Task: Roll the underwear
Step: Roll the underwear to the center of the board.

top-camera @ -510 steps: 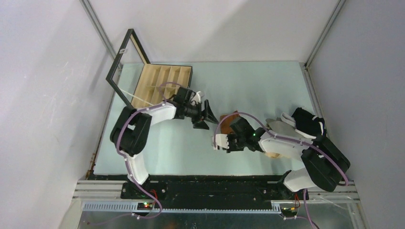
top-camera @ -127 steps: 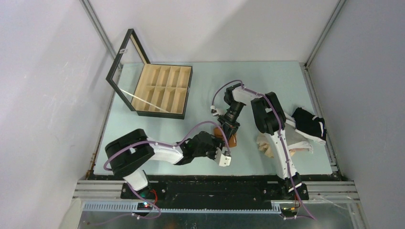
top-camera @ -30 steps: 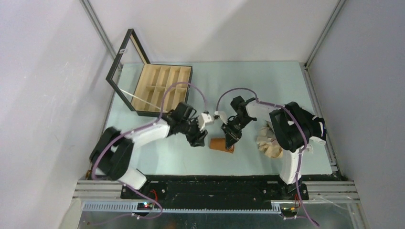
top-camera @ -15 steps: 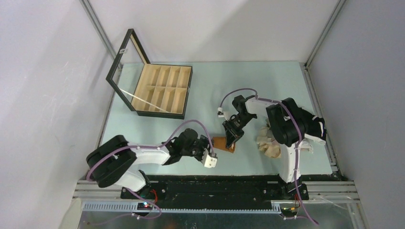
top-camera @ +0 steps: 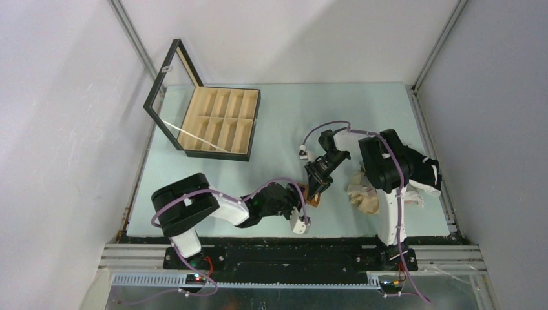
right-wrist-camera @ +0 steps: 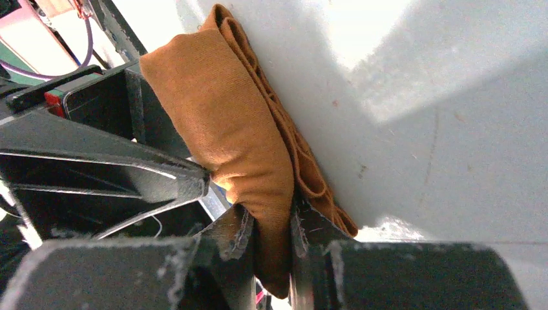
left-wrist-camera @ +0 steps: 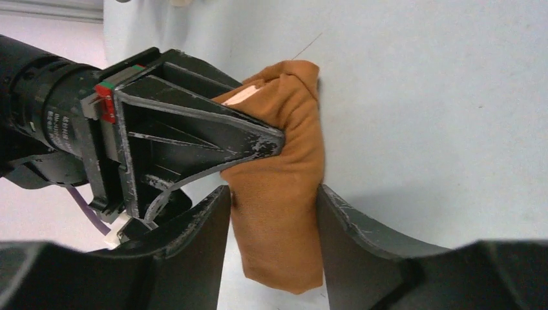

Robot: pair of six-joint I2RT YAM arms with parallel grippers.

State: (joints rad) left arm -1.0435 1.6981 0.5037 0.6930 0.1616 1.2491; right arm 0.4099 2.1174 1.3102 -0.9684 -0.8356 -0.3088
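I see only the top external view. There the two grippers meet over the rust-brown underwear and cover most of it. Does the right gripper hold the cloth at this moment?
Observer: Yes. In the right wrist view the right gripper is shut on a fold at one end of the rust-brown underwear, which is folded into a strip.
Operator: And the left gripper, is it closed too?
Observer: In the left wrist view the left gripper has one jaw on each side of the cloth. Whether they press it, I cannot tell.
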